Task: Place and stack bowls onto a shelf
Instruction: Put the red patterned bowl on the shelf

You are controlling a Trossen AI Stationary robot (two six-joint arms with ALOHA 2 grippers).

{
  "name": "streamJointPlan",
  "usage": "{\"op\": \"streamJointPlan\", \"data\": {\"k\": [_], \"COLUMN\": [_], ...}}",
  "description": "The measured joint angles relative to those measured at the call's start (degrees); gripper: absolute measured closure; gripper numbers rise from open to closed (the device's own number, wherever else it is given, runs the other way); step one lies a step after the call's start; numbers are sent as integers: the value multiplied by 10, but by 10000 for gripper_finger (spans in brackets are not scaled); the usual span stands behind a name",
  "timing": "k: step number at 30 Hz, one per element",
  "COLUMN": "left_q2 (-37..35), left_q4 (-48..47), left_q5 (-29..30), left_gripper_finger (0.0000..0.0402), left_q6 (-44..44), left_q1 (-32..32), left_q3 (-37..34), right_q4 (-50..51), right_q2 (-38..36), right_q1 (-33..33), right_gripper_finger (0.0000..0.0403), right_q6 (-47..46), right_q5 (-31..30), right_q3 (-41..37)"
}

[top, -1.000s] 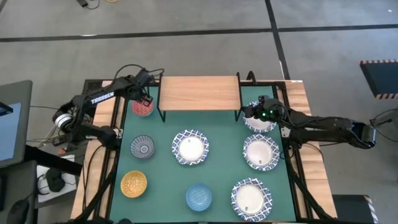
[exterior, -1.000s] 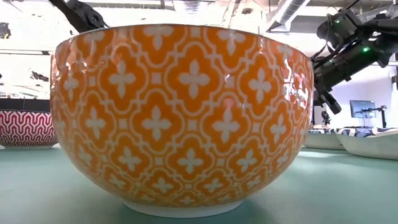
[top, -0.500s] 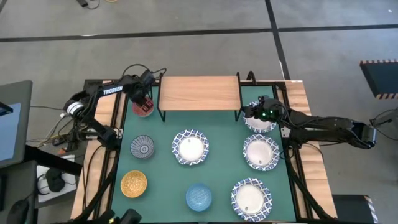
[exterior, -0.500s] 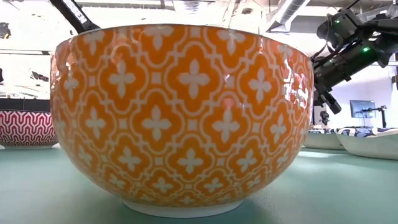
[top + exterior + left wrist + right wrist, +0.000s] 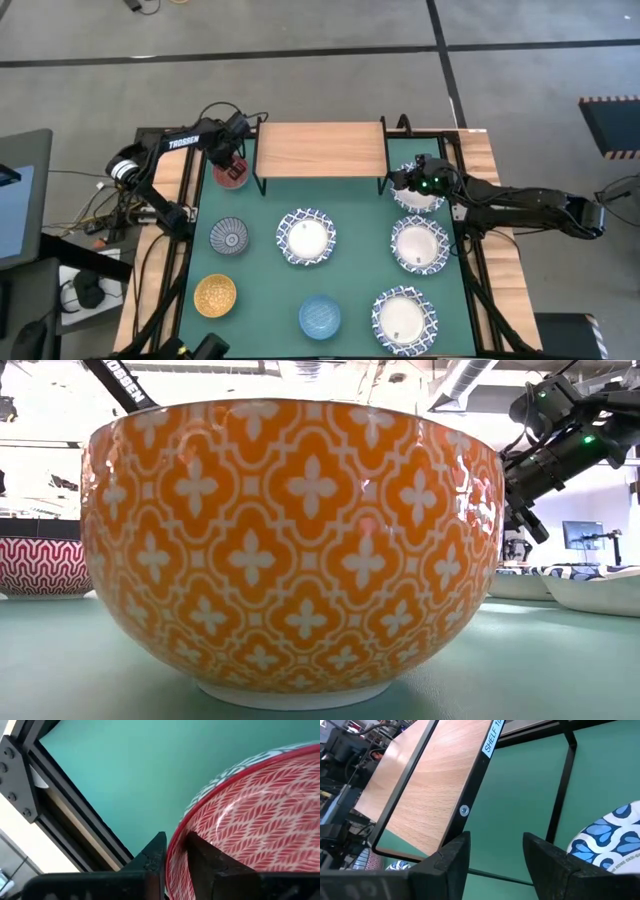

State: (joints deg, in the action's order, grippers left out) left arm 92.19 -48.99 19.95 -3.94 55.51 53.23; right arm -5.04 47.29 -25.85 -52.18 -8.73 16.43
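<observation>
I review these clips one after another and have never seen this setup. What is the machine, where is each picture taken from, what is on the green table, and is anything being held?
Two dark robot arms work at a green table. One picture looks straight down, one sits at table height behind the yellow-orange bowl, which fills it, and one camera rides on each wrist.

On the table stand a wooden-topped shelf with nothing on it, four small bowls and four wider white bowls with blue rims.

The left hand is at the red bowl beside the shelf; its wrist picture shows one finger inside the rim and one outside, closed on it. The bowl looks not yet lifted.

The right hand is open and empty, above the white bowl at the shelf's other end.
</observation>
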Motion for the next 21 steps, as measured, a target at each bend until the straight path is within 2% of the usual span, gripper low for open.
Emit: {"op": "streamJointPlan", "data": {"k": [5, 9, 13, 21], "left_q2": [-23, -50, -77, -129], "left_q4": [-34, -73, -130, -189], "left_q5": [12, 66, 87, 154], "left_gripper_finger": [375, 395, 397, 399], "left_q6": [45, 75, 78, 83], "left_q1": [-3, -9, -21, -38], "left_q3": [25, 57, 96, 215], "right_q4": [0, -1, -1, -1], "right_q2": [0, 0, 0, 0], "right_q1": [0, 0, 0, 0], "right_gripper_finger": [208, 220, 232, 244], "right_q6": [-3, -3, -4, -4], "right_q5": [1, 2, 12, 12], "right_q3": [0, 0, 0, 0]}}
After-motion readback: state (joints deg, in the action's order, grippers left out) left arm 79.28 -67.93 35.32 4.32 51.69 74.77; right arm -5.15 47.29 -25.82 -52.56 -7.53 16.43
